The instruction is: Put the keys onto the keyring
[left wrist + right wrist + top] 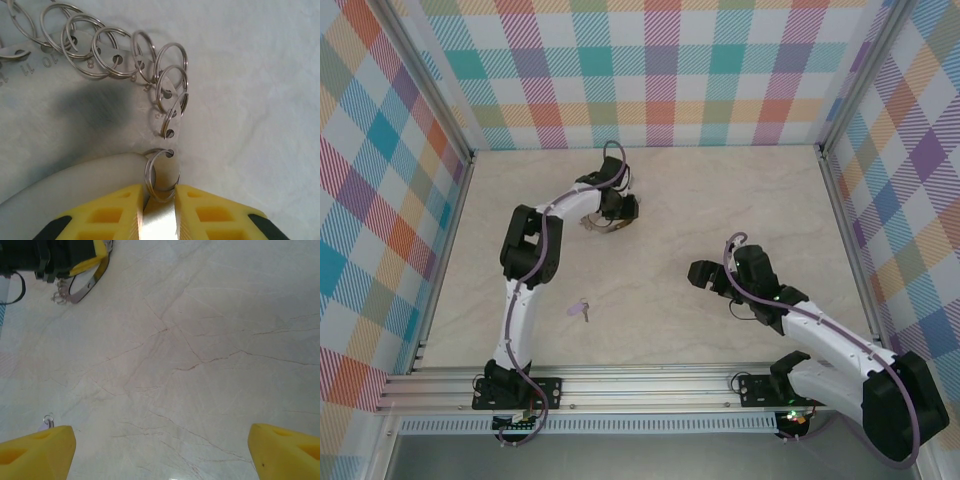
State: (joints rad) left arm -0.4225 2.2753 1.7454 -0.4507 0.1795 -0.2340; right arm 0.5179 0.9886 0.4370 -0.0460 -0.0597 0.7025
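The left gripper (617, 212) reached toward the far edge of the table (740, 190), a little left of the middle. There its yellow fingers (112, 215) were clamped on one end of the keyring (595, 222). Seen from the left wrist, the keyring (125, 100) was a curved metal strip with numbered holes, each hole carrying a split ring, and the end ring sat just above the closed fingertips. The key (581, 310), with its lilac head, lay flat on the table nearer the near edge, left of the middle and well apart from the keyring. The right gripper (703, 277) hung over the right half of the table with its jaws wide apart and nothing between them. In the right wrist view the key (47, 421) poked out just above one fingertip (35, 452).
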